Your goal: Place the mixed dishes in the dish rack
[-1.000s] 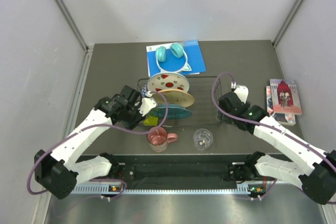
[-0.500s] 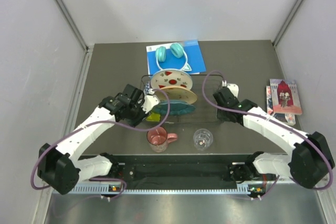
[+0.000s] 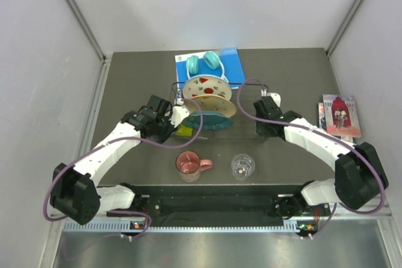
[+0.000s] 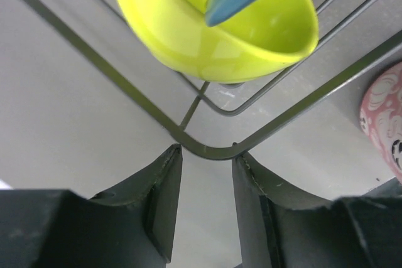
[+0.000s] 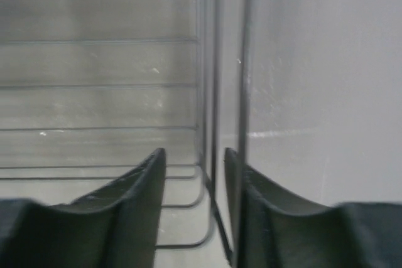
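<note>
My left gripper (image 4: pixel 204 155) is partly open at the near left corner of the dish rack (image 3: pixel 246 125), and the bent corner wire is at the gap between my two dark fingertips, not pinched. Just behind that corner the lime-green bowl (image 4: pixel 220 36) lies inside the rack, with the edge of the teal plate (image 3: pixel 210 121) over it. My right gripper (image 5: pixel 195 153) is also partly open, and it has an upright wire of the rack's right wall between its fingers, not gripped. The rack stands in the middle of the table. It carries the white plate with red watermelon slices (image 3: pixel 205 86), the cream-orange floral plate (image 3: pixel 221 108) and the teal plate, all leaning on edge. The pink mug (image 3: pixel 190 163) and the clear glass (image 3: pixel 242 166) stand on the table in front of the rack, apart from it.
</note>
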{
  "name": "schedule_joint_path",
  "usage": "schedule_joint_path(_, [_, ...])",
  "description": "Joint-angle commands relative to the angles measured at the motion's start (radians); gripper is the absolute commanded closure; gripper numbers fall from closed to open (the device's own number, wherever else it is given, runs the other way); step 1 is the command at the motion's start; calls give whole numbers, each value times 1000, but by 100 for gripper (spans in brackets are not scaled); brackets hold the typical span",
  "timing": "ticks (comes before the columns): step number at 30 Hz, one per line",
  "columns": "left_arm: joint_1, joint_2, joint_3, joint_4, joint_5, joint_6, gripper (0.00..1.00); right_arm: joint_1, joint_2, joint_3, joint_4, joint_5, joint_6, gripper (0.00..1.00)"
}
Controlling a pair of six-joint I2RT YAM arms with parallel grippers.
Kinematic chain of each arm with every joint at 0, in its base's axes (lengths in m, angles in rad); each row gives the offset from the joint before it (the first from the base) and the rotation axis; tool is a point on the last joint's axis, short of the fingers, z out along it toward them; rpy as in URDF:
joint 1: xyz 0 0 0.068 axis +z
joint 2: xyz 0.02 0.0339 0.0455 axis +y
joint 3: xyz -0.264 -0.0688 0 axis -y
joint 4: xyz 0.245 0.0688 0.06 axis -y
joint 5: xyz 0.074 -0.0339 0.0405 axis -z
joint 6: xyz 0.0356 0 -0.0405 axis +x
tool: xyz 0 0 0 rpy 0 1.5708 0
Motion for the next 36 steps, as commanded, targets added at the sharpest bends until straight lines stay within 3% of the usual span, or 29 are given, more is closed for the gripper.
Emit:
schedule_joint_path(1, [5,-21,101,-60,-20,2,48,-7,-5,80,101,-33,-38,53])
schedule_joint_path(2, [5,-30,118,-83,-14,-6,45,-7,-27,77,99,-33,-40,47])
schedule_joint_path(8, [2,-109,276,-316,108,-23,30,-7,-145,46,90,-27,-31,32])
schedule_joint_path(14, [-22,-123,308,-458,242,-20,26,-4,-232,38,101,-19,-41,29])
schedule_joint_path(17, [-62,-130,244,-458,290,-3,27,-5,-261,49,79,-4,-43,29])
schedule_joint_path(24, [-249,-87,127,-375,247,-52,29,-5,-380,35,53,45,-60,30])
schedule_joint_path(32, [-254,-20,120,-297,236,-56,31,-5,-482,-9,47,59,-52,31])
schedule_joint_path(36, [-252,20,195,-312,227,-50,32,-7,-491,-21,38,53,-58,32])
